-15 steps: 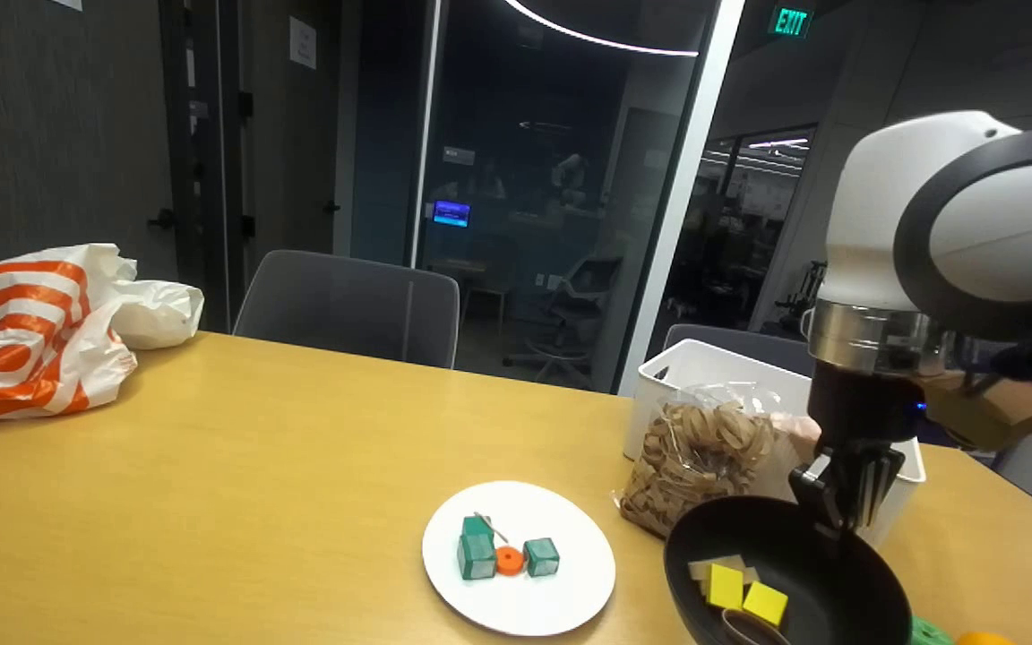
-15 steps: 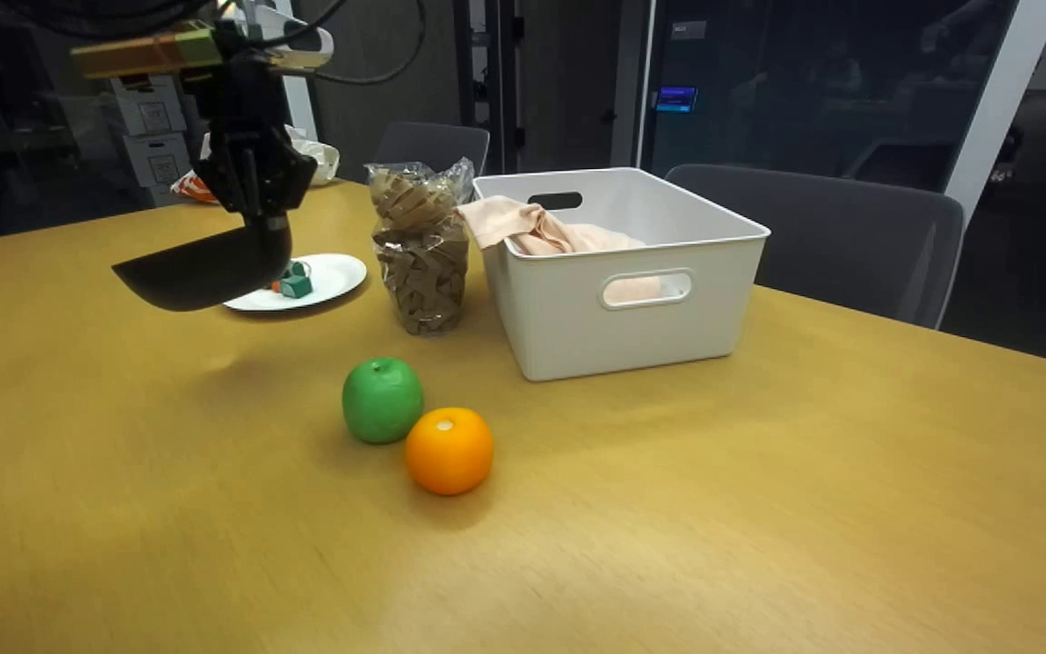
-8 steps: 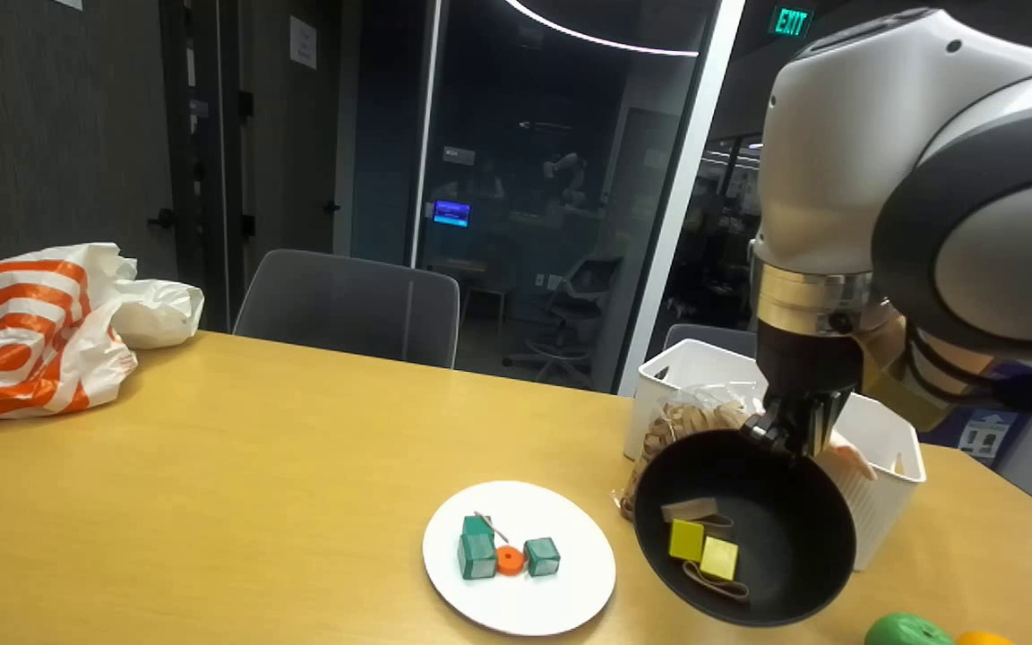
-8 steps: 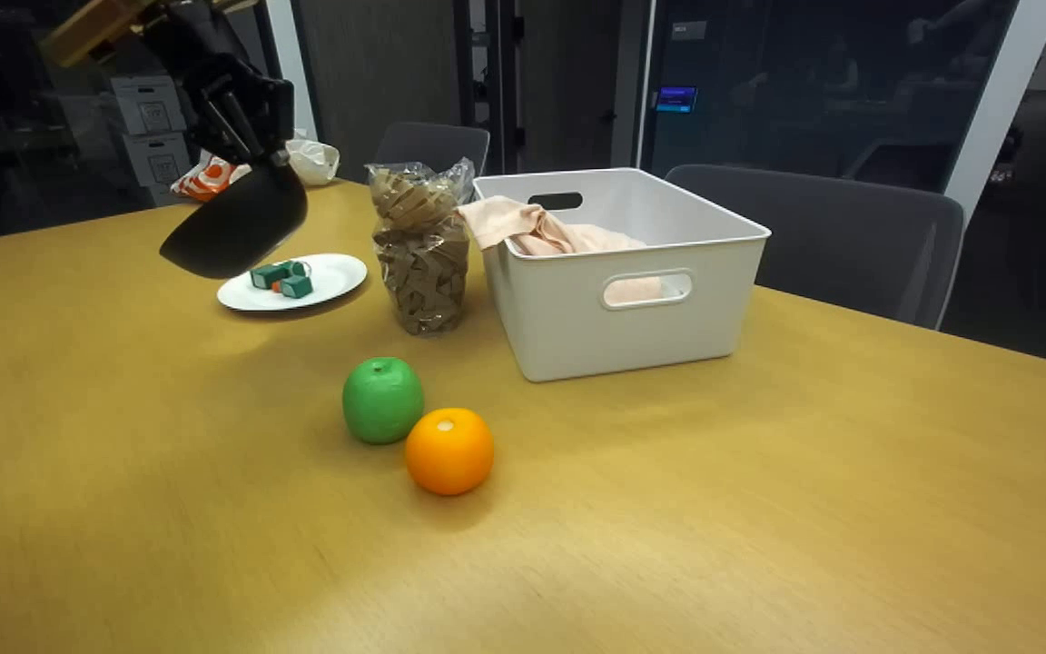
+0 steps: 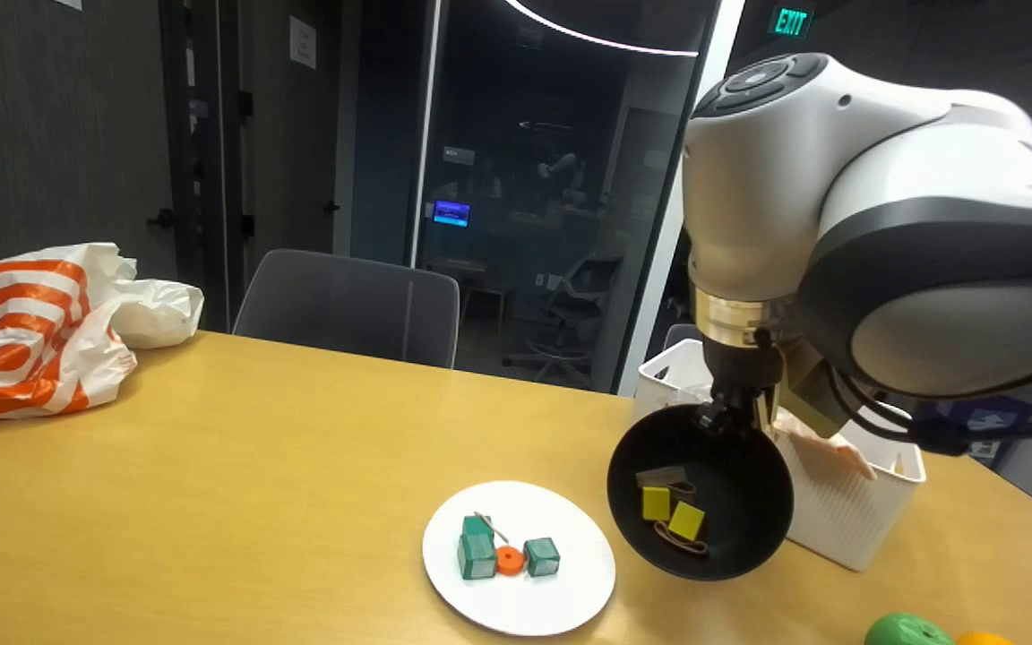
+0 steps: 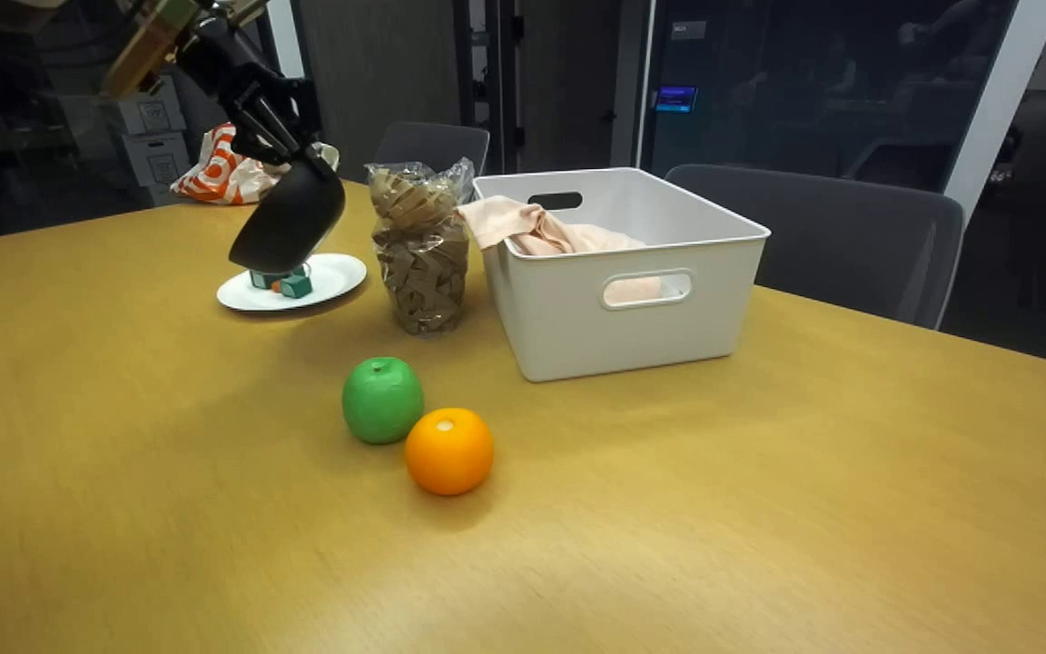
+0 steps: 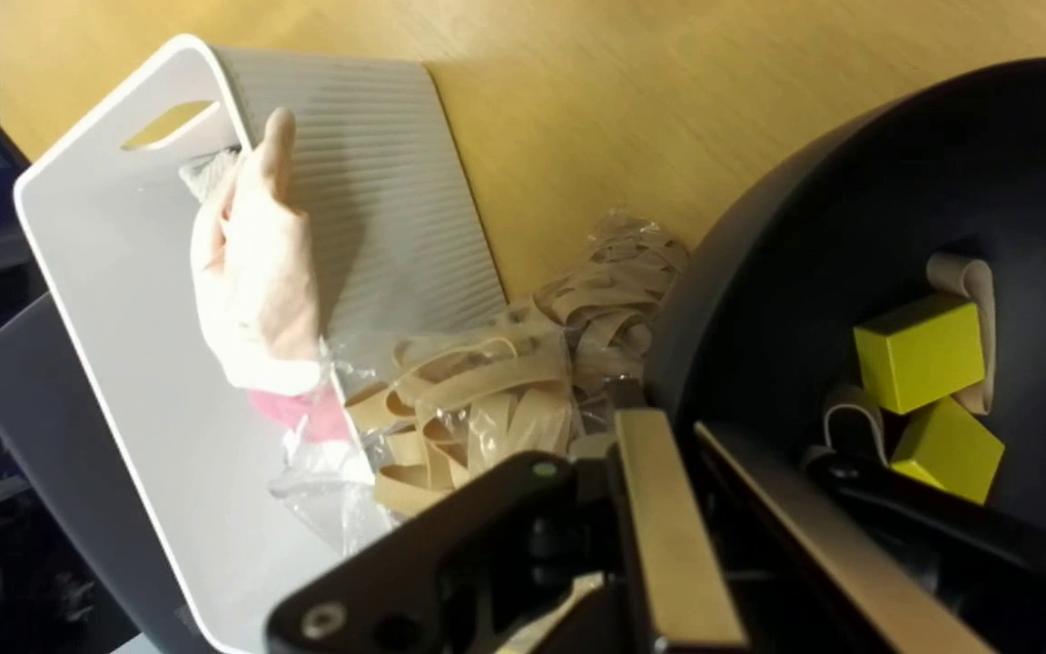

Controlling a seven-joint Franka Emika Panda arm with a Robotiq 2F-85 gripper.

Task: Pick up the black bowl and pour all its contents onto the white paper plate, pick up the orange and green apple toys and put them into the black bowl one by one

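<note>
My gripper (image 5: 729,417) is shut on the rim of the black bowl (image 5: 744,502) and holds it above the table, tilted steeply. In the wrist view the gripper (image 7: 668,422) pinches the bowl wall (image 7: 859,173). Yellow blocks (image 7: 922,354) and brown bands (image 7: 977,291) lie inside the bowl. The white plate (image 5: 525,614) is beside the bowl in an exterior view, with teal cubes (image 5: 477,557) and an orange ring (image 5: 509,562) on it. The green apple (image 6: 382,401) touches the orange (image 6: 449,451) on the table; both are partly cut off in an exterior view (image 5: 906,630).
A white bin (image 6: 632,327) with a pale pink cloth (image 6: 568,234) stands near the bowl. A clear bag of brown bands (image 6: 423,272) stands beside it, mostly hidden behind the bowl in an exterior view. A white-and-orange shopping bag (image 5: 23,349) lies at the far table end.
The gripper and bowl have moved toward the plate, and the bowl has tilted more steeply. Yellow blocks and bands stay in the bowl. The plate, apple and orange have not moved.
</note>
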